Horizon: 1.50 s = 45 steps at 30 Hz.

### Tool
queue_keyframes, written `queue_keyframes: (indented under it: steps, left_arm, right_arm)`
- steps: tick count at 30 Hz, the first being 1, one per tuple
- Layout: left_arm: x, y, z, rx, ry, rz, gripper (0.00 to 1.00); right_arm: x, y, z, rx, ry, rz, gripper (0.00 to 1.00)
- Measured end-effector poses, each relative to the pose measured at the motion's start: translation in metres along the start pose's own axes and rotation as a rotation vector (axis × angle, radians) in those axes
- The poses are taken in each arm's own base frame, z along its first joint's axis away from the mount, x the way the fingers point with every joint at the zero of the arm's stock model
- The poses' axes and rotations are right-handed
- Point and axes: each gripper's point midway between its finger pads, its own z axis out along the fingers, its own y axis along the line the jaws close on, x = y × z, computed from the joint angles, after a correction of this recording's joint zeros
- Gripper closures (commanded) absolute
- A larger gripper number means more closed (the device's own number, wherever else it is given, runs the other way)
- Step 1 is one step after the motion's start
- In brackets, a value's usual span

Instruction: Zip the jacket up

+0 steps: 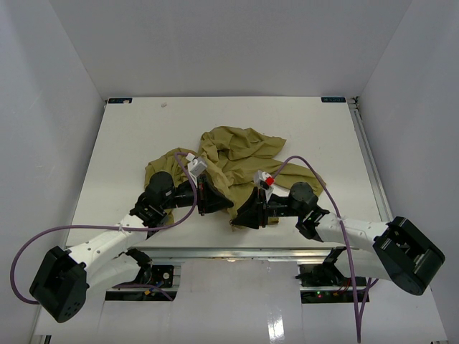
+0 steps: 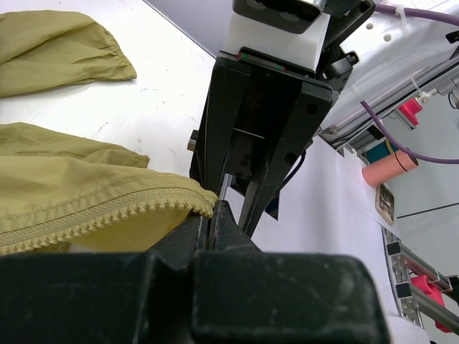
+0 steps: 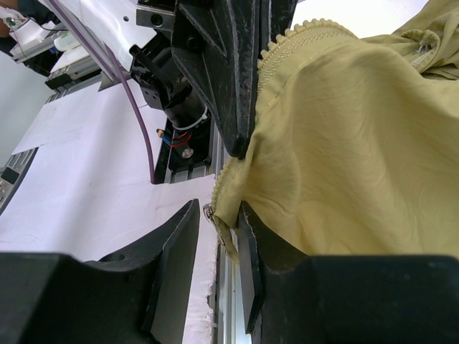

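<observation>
The olive jacket lies crumpled in the middle of the white table. My left gripper is shut on the jacket's zipper edge at its near hem. In the left wrist view the closed jaws pinch the end of the toothed zipper tape. My right gripper faces it from the right, a few centimetres away. In the right wrist view it is open, and the jacket's other hem corner with a small metal zipper piece hangs between the fingers, fabric against the right finger.
The metal rail of the table's front edge runs just below both grippers. A sleeve cuff lies on the table beyond the left gripper. White walls enclose the table on three sides. A pink cylinder sits off the table.
</observation>
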Motion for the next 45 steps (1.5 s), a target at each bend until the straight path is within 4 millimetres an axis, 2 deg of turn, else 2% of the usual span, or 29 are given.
queue_keyframes:
  steps: [18,34,45]
  left_arm:
    - [-0.001,0.005,-0.003,-0.043,-0.018,0.019,1.0]
    - [-0.001,0.006,-0.004,-0.051,-0.02,0.017,1.0]
    - [-0.001,0.006,-0.004,-0.05,-0.02,0.018,1.0]
  right_arm:
    - [-0.014,0.008,-0.002,-0.014,-0.039,-0.028,0.71]
    - [-0.004,0.003,-0.002,-0.002,-0.009,-0.005,0.74]
    - [-0.001,0.001,-0.002,0.004,0.002,0.005,0.85]
